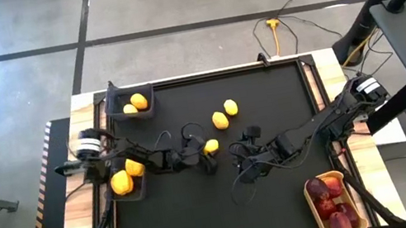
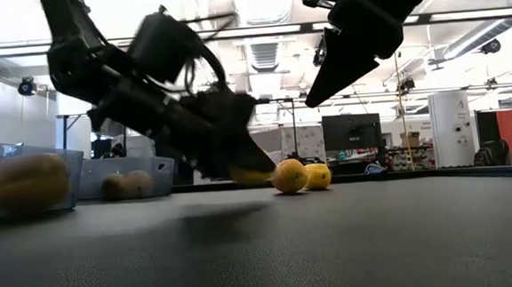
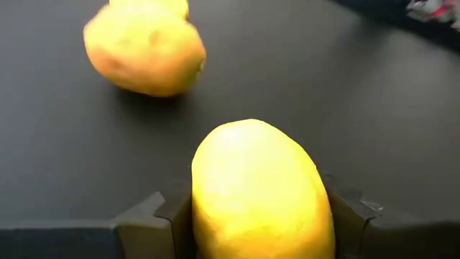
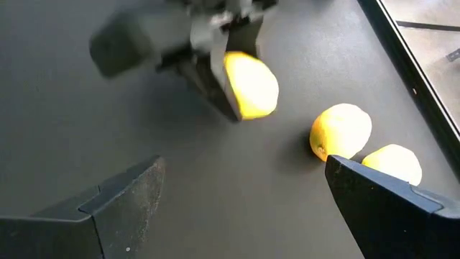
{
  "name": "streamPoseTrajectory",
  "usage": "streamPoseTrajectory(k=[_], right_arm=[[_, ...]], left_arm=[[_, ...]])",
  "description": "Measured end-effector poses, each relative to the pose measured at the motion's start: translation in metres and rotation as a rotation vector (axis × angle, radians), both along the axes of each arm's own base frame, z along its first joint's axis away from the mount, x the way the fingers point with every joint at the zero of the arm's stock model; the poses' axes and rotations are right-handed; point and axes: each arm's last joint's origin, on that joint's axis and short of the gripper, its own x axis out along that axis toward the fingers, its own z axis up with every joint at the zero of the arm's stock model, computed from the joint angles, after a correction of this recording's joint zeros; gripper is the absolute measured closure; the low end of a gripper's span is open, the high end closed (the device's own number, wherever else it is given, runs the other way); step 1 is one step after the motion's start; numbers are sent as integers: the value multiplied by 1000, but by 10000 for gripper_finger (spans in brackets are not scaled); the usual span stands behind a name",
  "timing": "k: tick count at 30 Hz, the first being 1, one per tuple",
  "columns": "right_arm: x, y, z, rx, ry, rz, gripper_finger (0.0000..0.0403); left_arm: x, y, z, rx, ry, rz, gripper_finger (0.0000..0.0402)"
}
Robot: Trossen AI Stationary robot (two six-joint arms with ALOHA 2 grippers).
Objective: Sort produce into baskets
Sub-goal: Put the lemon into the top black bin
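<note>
Yellow lemon [image 3: 259,194] is held above the desk [image 1: 204,214] between the left hand's [image 1: 208,152] closed fingers; next it needs carrying toward a dark bin [image 1: 132,195]. Right hand [image 1: 249,175] is hovering wide.

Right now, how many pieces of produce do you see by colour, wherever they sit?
Yellow pieces: 7. That is 2 in the upper bin, 2 in the lower bin, 2 loose, 1 in the left gripper.
Dark red fruits: about 5, piled in the tan tray.
Total: about 12
</note>
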Motion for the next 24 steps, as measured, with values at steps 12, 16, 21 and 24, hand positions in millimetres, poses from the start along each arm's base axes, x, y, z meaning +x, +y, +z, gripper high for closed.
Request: streamPoseTrajectory(k=[12, 16, 21, 24], right_arm=[[1, -2, -1, 0, -5, -7, 26], [2, -4, -2, -1, -1, -14, 26], [4, -7, -4, -1, 0, -24, 26], [4, -7, -5, 1, -3, -25, 26]], left_arm=[[-83, 73, 93, 102, 214, 190, 222], [-121, 114, 132, 114, 327, 344, 222], [-159, 157, 169, 122, 432, 523, 222], [-175, 179, 181, 113, 508, 604, 222]])
